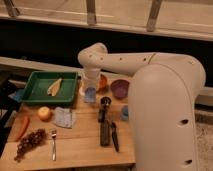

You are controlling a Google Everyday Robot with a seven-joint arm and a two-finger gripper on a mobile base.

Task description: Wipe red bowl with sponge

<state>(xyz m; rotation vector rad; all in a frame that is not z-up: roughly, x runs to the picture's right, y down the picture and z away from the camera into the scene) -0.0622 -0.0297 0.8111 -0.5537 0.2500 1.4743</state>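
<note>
- My gripper (90, 90) is clenched on the sponge (90, 95), hanging just beside the red bowl (103, 82).
- The red bowl sits on the table (80, 145) (my arm covers part of it), with a purple bowl (120, 88) beside it.

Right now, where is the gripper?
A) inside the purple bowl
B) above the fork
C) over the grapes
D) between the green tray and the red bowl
D: the gripper, shut on the sponge, hangs between the green tray and the red bowl, close by the bowl's rim.
</note>
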